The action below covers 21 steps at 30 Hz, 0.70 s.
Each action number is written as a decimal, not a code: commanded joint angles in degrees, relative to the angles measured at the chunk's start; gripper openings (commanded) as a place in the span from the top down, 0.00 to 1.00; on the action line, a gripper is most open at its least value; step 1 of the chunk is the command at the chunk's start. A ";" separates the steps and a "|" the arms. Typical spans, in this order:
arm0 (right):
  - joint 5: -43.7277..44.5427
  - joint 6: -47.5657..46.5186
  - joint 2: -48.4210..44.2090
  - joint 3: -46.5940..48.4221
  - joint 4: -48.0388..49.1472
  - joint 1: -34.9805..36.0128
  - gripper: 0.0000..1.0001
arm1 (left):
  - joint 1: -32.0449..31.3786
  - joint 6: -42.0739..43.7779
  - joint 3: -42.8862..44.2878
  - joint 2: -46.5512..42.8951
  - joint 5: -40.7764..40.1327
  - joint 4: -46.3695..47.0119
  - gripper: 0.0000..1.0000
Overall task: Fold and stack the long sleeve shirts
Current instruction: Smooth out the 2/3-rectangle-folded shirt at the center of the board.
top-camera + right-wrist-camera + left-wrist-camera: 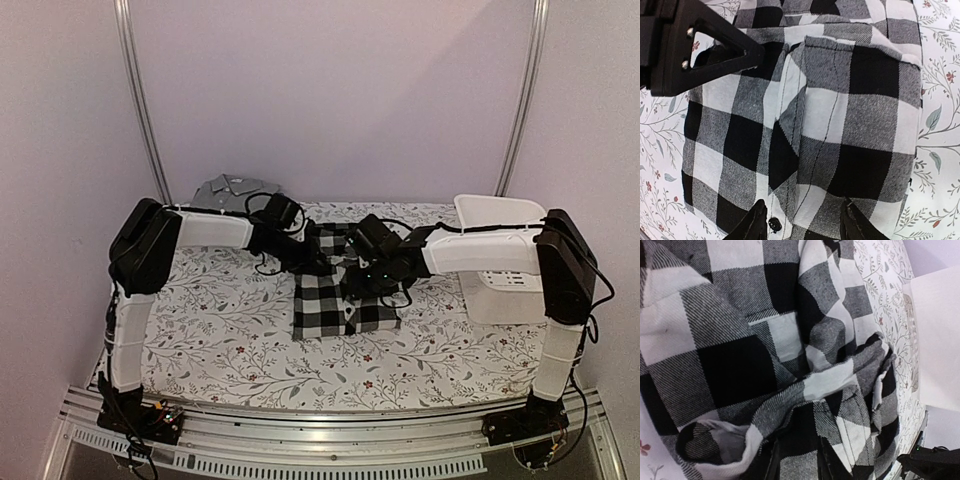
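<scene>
The black-and-white checked shirt (pixel 335 300) lies partly folded in the middle of the table. My left gripper (pixel 303 255) is at its far left part, and in the left wrist view (pixel 799 462) it is opening at a bunched fold of the checked cloth (pixel 740 365). My right gripper (pixel 366 276) hovers over the shirt's right half. In the right wrist view (pixel 804 222) it is open and empty just above the flat checked cloth (pixel 840 125), near a black button. The plain grey shirt (pixel 232 190) lies folded at the back left. The blue shirt is out of view.
A white plastic basket (pixel 500 275) stands at the right edge of the table, close to the right arm, and shows in the left wrist view (pixel 940 340). A floral tablecloth (pixel 220 330) covers the table. The left gripper's black frame (pixel 700 50) shows at the right wrist view's top left.
</scene>
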 commanded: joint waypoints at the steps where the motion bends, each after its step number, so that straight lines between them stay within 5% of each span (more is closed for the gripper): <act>1: 0.36 0.84 1.06 -2.99 0.23 -1.63 0.53 | -0.52 1.86 1.46 -4.56 -1.48 -1.67 0.74; 10: -1.78 2.99 5.64 -8.22 3.11 -2.02 0.55 | -0.83 2.35 -4.38 -12.34 -1.58 -1.43 0.68; 21: 0.43 3.57 -9.93 -12.52 0.34 -1.81 0.47 | -1.50 0.64 -28.42 -29.06 -0.44 2.43 0.66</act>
